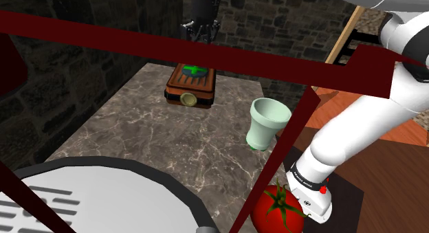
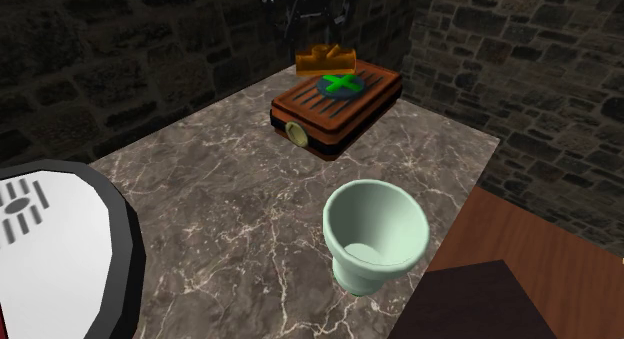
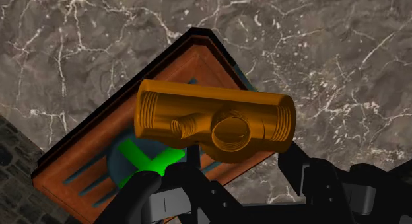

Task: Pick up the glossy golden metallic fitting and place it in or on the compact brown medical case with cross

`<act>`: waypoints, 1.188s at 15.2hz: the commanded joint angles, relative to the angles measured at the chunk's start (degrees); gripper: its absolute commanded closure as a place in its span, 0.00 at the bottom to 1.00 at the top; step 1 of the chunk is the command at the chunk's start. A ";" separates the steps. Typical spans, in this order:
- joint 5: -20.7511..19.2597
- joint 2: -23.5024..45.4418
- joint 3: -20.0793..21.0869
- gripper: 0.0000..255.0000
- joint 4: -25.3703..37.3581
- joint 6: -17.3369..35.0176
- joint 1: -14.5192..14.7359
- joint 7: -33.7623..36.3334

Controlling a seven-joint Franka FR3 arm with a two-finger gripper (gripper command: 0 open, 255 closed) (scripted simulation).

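The golden fitting (image 3: 214, 120), a short pipe tee with threaded ends, is held between my fingertips over the brown case (image 3: 86, 170) with the green cross. In the second exterior view the fitting (image 2: 327, 59) hangs in the air above the case (image 2: 340, 107), and my black gripper (image 2: 305, 25) hangs directly above it. My gripper (image 3: 221, 180) is closed on the fitting: the two fingers hold it between them. In the shoulder view my gripper (image 1: 200, 32) hovers above the far edge of the case (image 1: 191, 86).
A pale green cup (image 2: 375, 232) stands on the marble top (image 2: 230, 217) nearer the stand. A large white round thing with a black rim (image 1: 96, 201) lies at the front. A tomato (image 1: 278, 207) sits by the arm's base. Dark red bars (image 1: 172, 49) cross the shoulder view.
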 commanded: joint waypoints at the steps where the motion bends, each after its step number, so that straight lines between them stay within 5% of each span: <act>1: -1.46 2.97 -0.54 1.00 2.37 0.30 -0.92 -1.29; 9: -8.52 18.39 -2.14 1.00 18.56 -2.06 -3.04 -5.29; 18: -7.45 16.19 -2.62 1.00 8.95 5.64 -3.70 -5.40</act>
